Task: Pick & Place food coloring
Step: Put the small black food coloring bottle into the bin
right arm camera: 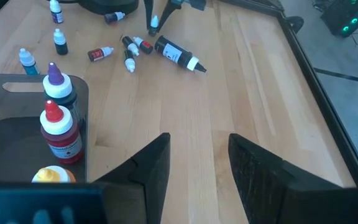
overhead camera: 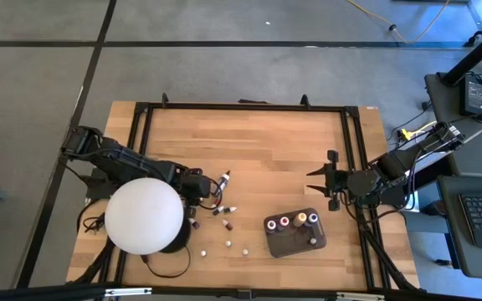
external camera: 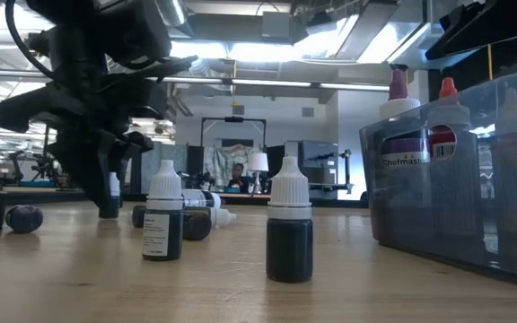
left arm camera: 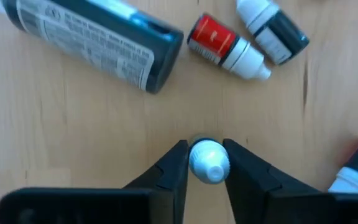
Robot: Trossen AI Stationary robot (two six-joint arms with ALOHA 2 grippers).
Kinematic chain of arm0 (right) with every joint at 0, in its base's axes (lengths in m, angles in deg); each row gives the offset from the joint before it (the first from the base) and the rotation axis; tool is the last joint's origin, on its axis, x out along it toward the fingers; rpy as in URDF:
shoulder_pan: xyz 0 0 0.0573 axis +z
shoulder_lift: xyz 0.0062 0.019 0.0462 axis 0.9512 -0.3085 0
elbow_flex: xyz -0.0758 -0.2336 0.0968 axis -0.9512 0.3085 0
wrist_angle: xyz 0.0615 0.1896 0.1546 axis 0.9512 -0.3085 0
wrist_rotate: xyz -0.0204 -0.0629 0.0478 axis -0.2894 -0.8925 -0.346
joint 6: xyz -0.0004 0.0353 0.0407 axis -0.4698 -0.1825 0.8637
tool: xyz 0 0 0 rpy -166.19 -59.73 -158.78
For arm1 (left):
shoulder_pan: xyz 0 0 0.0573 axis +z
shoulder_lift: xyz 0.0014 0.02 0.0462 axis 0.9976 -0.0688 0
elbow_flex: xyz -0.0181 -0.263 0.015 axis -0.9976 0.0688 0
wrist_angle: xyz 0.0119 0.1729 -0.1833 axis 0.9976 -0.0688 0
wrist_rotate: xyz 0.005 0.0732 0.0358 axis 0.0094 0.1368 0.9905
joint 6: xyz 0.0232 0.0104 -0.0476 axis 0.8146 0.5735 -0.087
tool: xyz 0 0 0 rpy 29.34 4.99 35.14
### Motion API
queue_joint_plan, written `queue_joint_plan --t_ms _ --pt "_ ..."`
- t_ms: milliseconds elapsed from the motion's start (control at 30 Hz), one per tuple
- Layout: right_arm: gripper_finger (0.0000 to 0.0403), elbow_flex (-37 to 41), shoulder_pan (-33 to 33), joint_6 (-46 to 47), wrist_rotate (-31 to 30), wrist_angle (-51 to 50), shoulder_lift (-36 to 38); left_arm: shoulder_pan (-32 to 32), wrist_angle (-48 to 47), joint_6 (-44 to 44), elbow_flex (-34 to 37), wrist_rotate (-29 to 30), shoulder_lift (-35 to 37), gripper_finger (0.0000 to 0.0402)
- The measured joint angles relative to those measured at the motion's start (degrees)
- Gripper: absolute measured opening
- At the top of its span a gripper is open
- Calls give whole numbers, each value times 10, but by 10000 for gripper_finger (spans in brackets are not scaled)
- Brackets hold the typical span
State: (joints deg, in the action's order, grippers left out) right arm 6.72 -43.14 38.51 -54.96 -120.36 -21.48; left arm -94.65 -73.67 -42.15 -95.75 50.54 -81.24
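My left gripper (left arm camera: 207, 163) is clamped on a small upright white-capped bottle (left arm camera: 208, 160), fingers pinching just below its cap. It looks light, hard plastic and slick, so I judge a gentle squeeze at the neck safest. Beyond it lie a red-labelled bottle (left arm camera: 225, 45) and a long dark bottle (left arm camera: 92, 38). Farther across the table, my right gripper (right arm camera: 197, 163) waits open beside the tray (overhead camera: 294, 243) already holding several bottles.
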Motion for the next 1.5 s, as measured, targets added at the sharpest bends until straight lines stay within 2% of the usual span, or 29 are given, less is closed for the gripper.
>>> queue_joint_plan --t_ms 133,333,500,767,967,1133,1233,1500 --pt "165 0 0 -1 0 0 0 1 30 0 0 0 0 73" --pt "165 0 0 -2 0 0 0 13 70 11 -5 4 4 82" --pt "165 0 0 -2 0 0 0 33 74 23 -49 5 4 73" --pt "165 0 0 -4 0 0 0 58 112 127 -136 17 -12 77" --pt "165 0 0 -3 0 0 0 91 106 182 -239 12 -93 74" --pt "165 0 0 0 0 0 0 118 46 219 -348 -47 -186 76" --pt "165 0 0 1 0 0 0 126 23 235 -401 -53 -239 76" --pt "165 0 0 2 1 -6 0 130 -14 251 -480 -85 -350 78"
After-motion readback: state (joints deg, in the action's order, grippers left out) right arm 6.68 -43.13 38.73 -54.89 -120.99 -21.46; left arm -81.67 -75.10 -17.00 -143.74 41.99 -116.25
